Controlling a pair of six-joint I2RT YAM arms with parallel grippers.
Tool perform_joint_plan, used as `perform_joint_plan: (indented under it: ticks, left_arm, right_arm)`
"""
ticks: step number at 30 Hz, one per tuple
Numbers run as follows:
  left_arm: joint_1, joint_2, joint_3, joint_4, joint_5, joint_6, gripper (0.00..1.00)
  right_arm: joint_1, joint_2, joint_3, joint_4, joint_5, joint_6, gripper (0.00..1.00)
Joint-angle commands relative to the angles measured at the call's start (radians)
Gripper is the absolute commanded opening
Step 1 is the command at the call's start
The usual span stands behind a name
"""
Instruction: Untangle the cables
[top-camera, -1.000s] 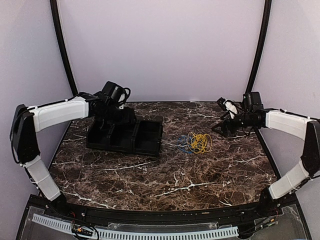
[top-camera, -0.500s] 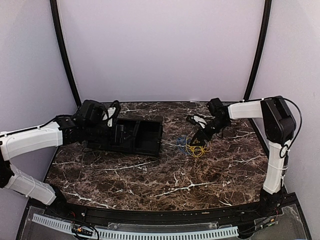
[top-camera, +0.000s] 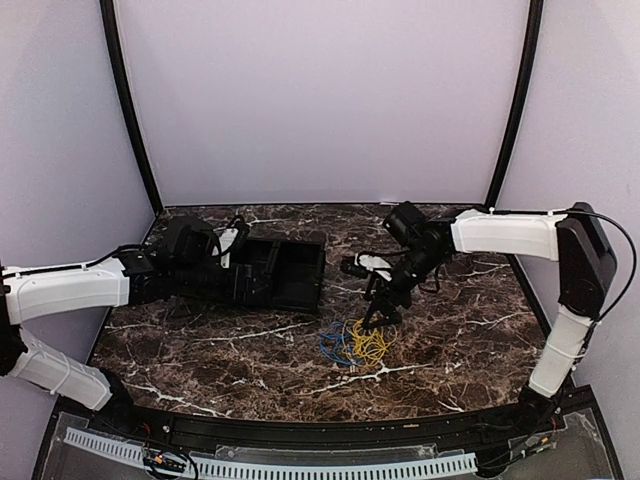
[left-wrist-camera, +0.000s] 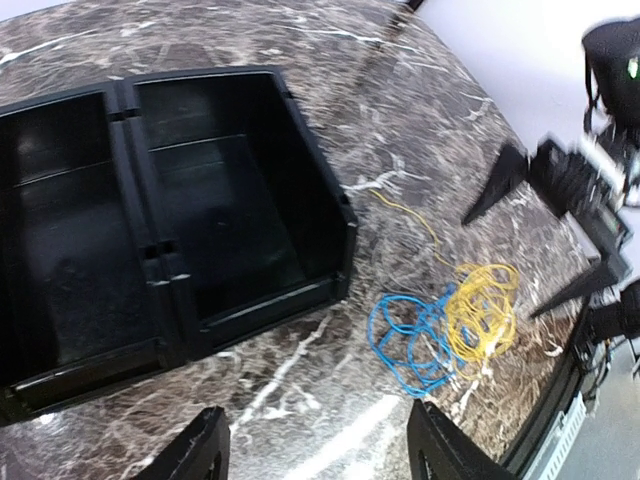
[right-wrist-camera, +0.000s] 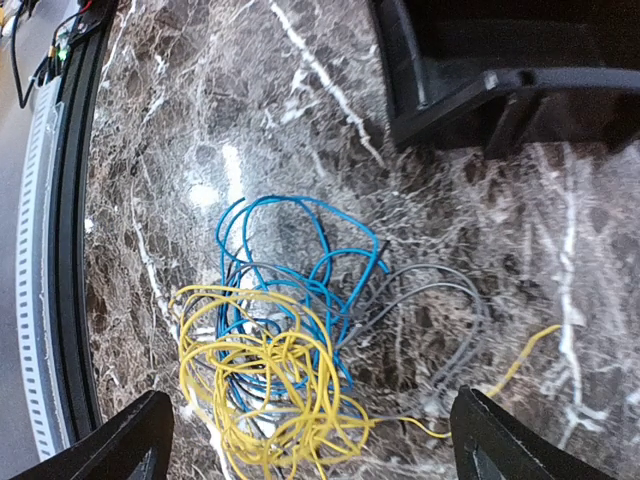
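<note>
The cables (top-camera: 355, 343) lie tangled on the marble table. A yellow coil (right-wrist-camera: 265, 390) overlaps a blue one (right-wrist-camera: 290, 260), and a thin dark grey cable (right-wrist-camera: 440, 295) loops out to the side. My right gripper (top-camera: 377, 315) hangs just above the tangle, pointing down. It is open (right-wrist-camera: 310, 425), with the yellow coil below the gap and nothing held. My left gripper (top-camera: 232, 265) hovers over the black bin. It is also open (left-wrist-camera: 318, 425) and empty, and looks across at the blue coil (left-wrist-camera: 405, 335) and the yellow coil (left-wrist-camera: 482, 312).
A black bin (top-camera: 290, 275) with several empty compartments sits at the back left, with its corner (right-wrist-camera: 480, 80) close to the tangle. A single yellow strand (left-wrist-camera: 410, 215) trails toward the back. The table's near edge rail (right-wrist-camera: 70, 250) runs just beyond the cables.
The right arm swung from the back right to the centre, and the tangle now lies nearer the front edge. The left arm moved toward the front edge at the bin's left side.
</note>
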Motion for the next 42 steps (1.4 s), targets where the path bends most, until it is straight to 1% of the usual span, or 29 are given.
perform_joint_plan:
  ticks: [1, 5, 9, 13, 17, 19, 20, 22, 23, 25, 29, 33, 35, 39, 42]
  left_arm:
    - [-0.059, -0.005, -0.042, 0.123, 0.102, 0.054, 0.62]
    - [-0.118, 0.019, -0.08, 0.196, 0.156, 0.075, 0.58]
    - [-0.164, 0.058, -0.099, 0.246, 0.191, 0.081, 0.54]
    - [-0.183, 0.12, -0.084, 0.253, 0.173, 0.049, 0.52]
    - [-0.211, 0.184, -0.063, 0.264, 0.166, 0.057, 0.54]
    - [-0.222, 0.207, -0.067, 0.275, 0.17, 0.106, 0.55]
    - [-0.223, 0.212, -0.077, 0.3, 0.204, 0.157, 0.53]
    - [-0.224, 0.231, -0.08, 0.314, 0.218, 0.221, 0.51]
    - [-0.224, 0.241, -0.083, 0.319, 0.2, 0.237, 0.51]
    - [-0.223, 0.249, -0.101, 0.362, 0.169, 0.283, 0.51]
    - [-0.224, 0.269, -0.166, 0.528, 0.135, 0.365, 0.49]
    - [-0.224, 0.3, -0.196, 0.668, 0.127, 0.438, 0.41]
    - [-0.226, 0.321, -0.212, 0.723, 0.117, 0.48, 0.39]
    - [-0.235, 0.353, -0.238, 0.798, 0.069, 0.564, 0.41]
    - [-0.244, 0.385, -0.244, 0.838, 0.029, 0.594, 0.41]
  right_arm:
    - [-0.019, -0.106, -0.019, 0.009, 0.092, 0.001, 0.99]
    - [-0.012, -0.172, -0.061, 0.045, 0.093, -0.007, 0.98]
    - [0.006, -0.224, -0.116, 0.074, 0.12, -0.054, 0.92]
    - [0.058, -0.252, -0.154, 0.109, 0.184, -0.104, 0.9]
    - [0.117, -0.237, -0.154, 0.136, 0.248, -0.156, 0.91]
    - [0.139, -0.216, -0.142, 0.136, 0.254, -0.174, 0.93]
    - [0.149, -0.208, -0.14, 0.14, 0.254, -0.177, 0.94]
    - [0.165, -0.197, -0.153, 0.174, 0.262, -0.181, 0.96]
    - [0.172, -0.193, -0.166, 0.195, 0.258, -0.185, 0.98]
    - [0.178, -0.184, -0.198, 0.244, 0.238, -0.195, 0.99]
    - [0.197, -0.144, -0.235, 0.318, 0.231, -0.196, 0.99]
    - [0.201, -0.122, -0.258, 0.364, 0.222, -0.184, 0.99]
    - [0.201, -0.124, -0.28, 0.393, 0.222, -0.178, 0.99]
    - [0.201, -0.136, -0.328, 0.442, 0.216, -0.158, 0.98]
    - [0.201, -0.141, -0.355, 0.479, 0.213, -0.139, 0.98]
